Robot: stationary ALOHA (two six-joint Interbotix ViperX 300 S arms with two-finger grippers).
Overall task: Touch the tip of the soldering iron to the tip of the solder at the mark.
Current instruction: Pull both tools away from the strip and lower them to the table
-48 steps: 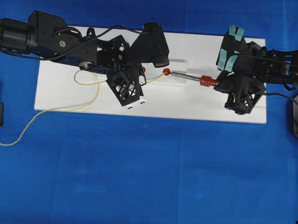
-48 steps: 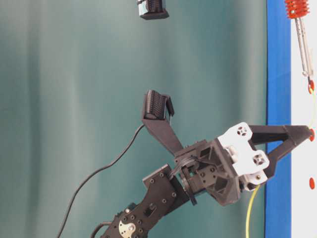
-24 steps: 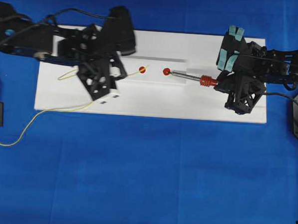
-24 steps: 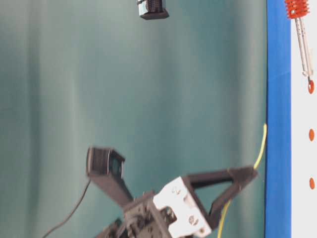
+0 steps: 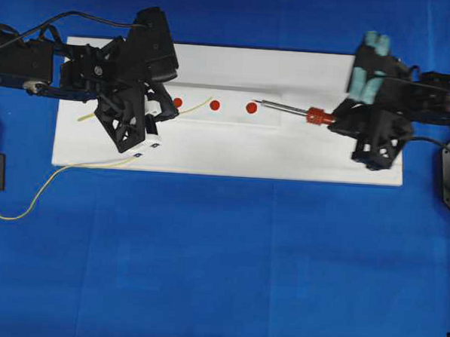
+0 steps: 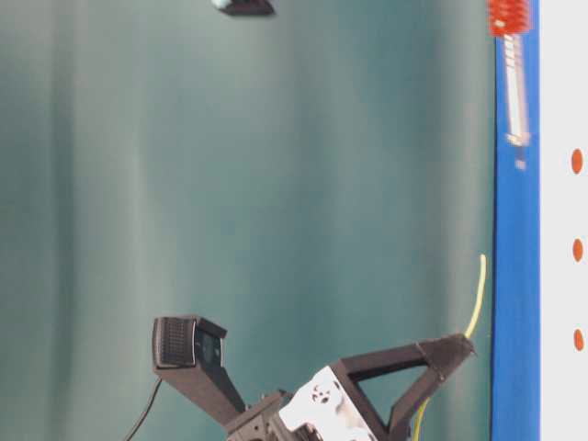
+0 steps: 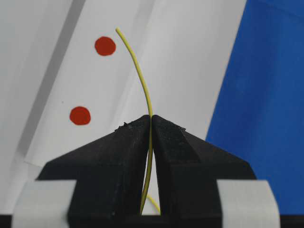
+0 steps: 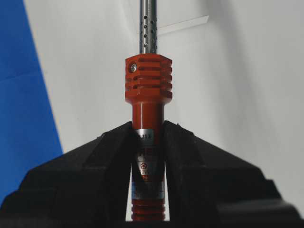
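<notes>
Currently, scene: a white rectangular board (image 5: 233, 150) lies on the blue cloth-covered surface (image 5: 220, 266), with three red dots in a row on a raised white strip; both tools hang clear of the dots.
Left jaws: the left gripper (image 7: 151, 124) is clamped tight on the solder (image 7: 140, 71), a long, thin, curly yellow wire, pinched a short way back from its cut end.
Right jaws: the right gripper (image 8: 148, 137) is closed around the soldering iron (image 8: 148, 90), a slim tool with a red-orange ribbed handle and perforated silver shaft, held on the smooth handle below the ribbed collar.
Solder position: its free end sits between the left and middle dots in the overhead view, and the table-level view shows it lifted off the board.
Solder direction: the short free length runs rightward, curving slightly; the long tail trails off the board's left edge.
Iron position and axis: lying nearly level, tip pointing left, ending just right of the right dot.
Handling, solder: probably light and floppy, so the tip may sway; a grip near the end suits it.
Handling, iron: likely rigid and easy to aim.
</notes>
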